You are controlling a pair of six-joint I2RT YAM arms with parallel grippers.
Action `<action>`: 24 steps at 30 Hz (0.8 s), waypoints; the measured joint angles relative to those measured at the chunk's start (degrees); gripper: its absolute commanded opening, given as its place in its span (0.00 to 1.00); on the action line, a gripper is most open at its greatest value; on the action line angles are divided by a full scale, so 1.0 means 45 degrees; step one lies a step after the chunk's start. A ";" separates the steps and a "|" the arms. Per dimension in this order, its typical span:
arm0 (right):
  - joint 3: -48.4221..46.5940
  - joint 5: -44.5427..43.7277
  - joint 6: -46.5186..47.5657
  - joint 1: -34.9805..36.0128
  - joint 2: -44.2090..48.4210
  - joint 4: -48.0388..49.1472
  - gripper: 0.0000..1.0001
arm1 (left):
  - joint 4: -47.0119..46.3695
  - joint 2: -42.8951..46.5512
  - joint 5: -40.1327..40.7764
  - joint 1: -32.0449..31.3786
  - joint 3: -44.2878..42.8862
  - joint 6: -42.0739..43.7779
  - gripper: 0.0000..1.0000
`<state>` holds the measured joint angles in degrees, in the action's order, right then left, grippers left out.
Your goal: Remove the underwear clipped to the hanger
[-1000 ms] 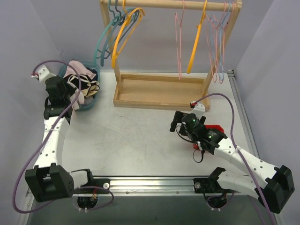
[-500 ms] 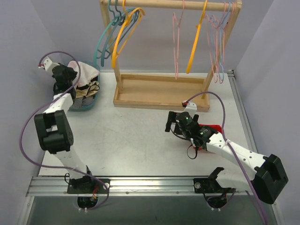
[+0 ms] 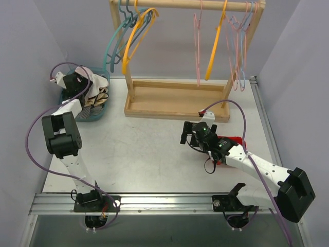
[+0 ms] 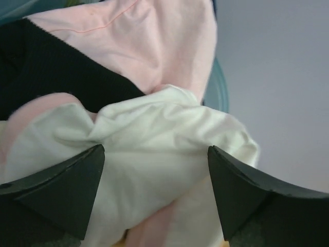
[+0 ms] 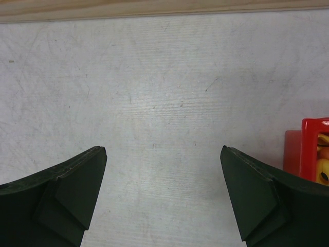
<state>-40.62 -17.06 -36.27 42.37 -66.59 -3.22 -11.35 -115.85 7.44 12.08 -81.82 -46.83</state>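
Left arm: since a second ago it reaches forward and down, so the left gripper (image 3: 77, 83) now hangs over the basket (image 3: 88, 118), left of the rack (image 3: 175, 116).
Right arm: it edges slightly leftward and keeps low in front of the rack.
Left claw: spread wide, with one finger on each side of a fold of pale cloth and not pinching it. Whether it touches the cloth I cannot tell.
Right gripper (image 3: 187, 136): open with nothing between the fingers, bare table beneath it and a red object (image 5: 313, 149) just beside it.
Underwear: the black brief (image 4: 46, 67) and the pale brief (image 4: 159, 128) lie heaped in the basket left of the rack.
Hangers (image 3: 213, 46): on the rack's top bar, with no cloth seen on them.
Meaning: the unclipping looks done, and the left arm probably only needs to lift clear.
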 measured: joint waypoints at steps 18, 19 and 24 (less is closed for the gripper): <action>0.0015 0.1025 0.0670 0.0000 0.4090 -0.0083 1.00 | 0.3939 1.1026 -0.2633 -0.1914 0.3434 -0.0204 0.94; 0.0015 0.1156 0.0656 0.0005 0.4420 -0.0117 1.00 | 0.4027 1.1725 -0.2851 -0.2327 0.3993 -0.0155 0.94; 0.0015 0.1622 0.0651 0.0010 0.6407 -0.0403 1.00 | 0.4823 1.3678 -0.4124 -0.4187 0.5498 0.0296 0.94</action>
<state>-40.56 -9.76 -33.34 42.41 -37.76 -5.04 10.35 -54.30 -11.11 -6.76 -57.08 -45.50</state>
